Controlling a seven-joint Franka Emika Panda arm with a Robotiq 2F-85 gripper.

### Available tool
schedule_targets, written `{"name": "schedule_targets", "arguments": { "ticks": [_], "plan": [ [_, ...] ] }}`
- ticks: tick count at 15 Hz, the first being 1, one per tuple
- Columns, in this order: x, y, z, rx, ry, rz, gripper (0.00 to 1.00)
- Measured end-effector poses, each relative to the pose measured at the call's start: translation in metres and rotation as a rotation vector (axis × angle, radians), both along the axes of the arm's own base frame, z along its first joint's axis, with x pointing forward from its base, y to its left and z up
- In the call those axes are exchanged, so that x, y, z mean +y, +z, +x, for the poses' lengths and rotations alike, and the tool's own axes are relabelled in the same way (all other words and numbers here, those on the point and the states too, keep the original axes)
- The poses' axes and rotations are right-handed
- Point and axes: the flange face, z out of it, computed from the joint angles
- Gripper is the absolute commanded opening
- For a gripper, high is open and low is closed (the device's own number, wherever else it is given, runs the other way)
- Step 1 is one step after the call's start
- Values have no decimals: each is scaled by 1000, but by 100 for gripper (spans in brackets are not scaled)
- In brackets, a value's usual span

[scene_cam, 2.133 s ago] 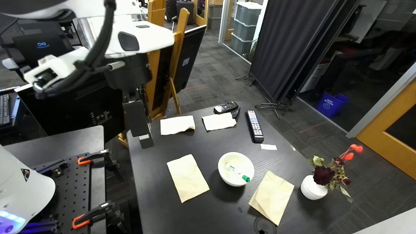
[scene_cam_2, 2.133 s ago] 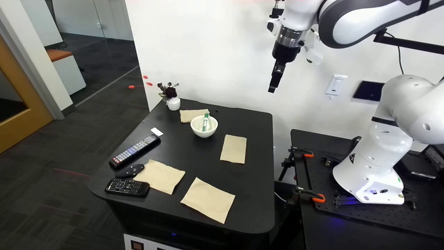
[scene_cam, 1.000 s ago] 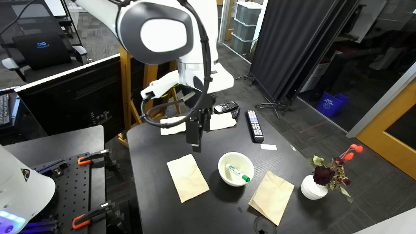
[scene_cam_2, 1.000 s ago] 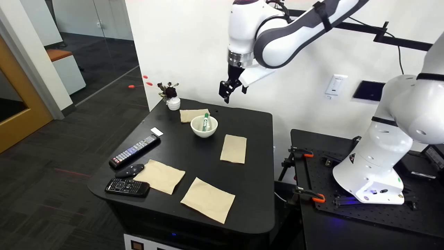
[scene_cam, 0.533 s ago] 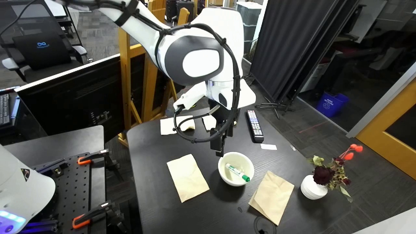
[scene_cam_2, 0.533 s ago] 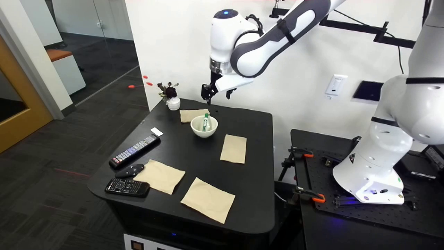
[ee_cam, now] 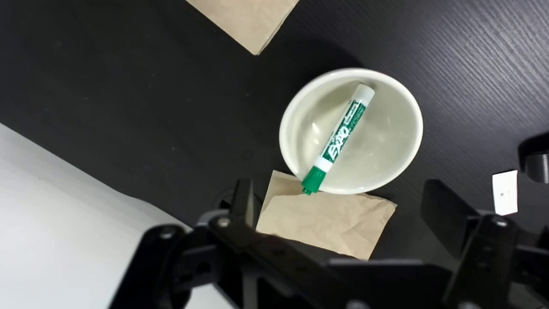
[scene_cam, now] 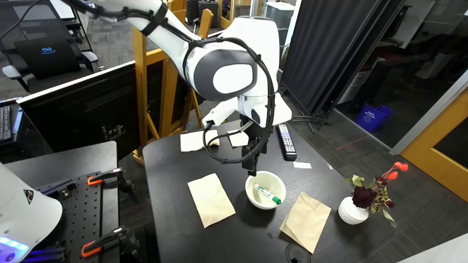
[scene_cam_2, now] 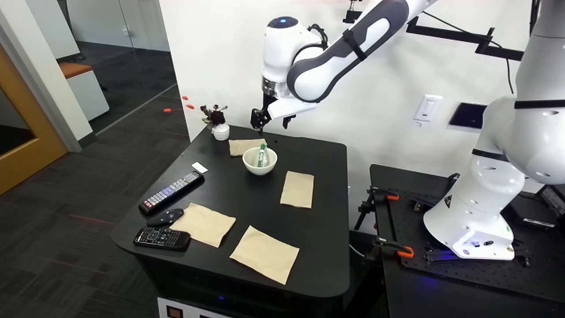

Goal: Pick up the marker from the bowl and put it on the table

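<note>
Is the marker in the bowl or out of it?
In the bowl. The wrist view shows the marker with its body inside and its green cap across the rim.

Long TV remote (scene_cam_2: 171, 193), white slip (scene_cam_2: 199, 167) beside one end, oval remote (scene_cam_2: 165, 217) near the other, flower vase (scene_cam_2: 220, 132) well apart from it

In the wrist view, the fingers (ee_cam: 446, 214) look blurred, and the upper edge cuts one paper sheet (ee_cam: 253, 21).
</note>
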Motion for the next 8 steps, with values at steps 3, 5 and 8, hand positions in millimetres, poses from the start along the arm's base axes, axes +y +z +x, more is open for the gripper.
{"name": "schedule_targets", "arguments": {
  "ticks": [3,5,8],
  "plan": [
    [-3,-3,-1,4,-11,-4,100],
    [-5,-9,-1,1,-37,-1,100],
    [-5,-25,0,-3,-80,14,100]
  ]
}}
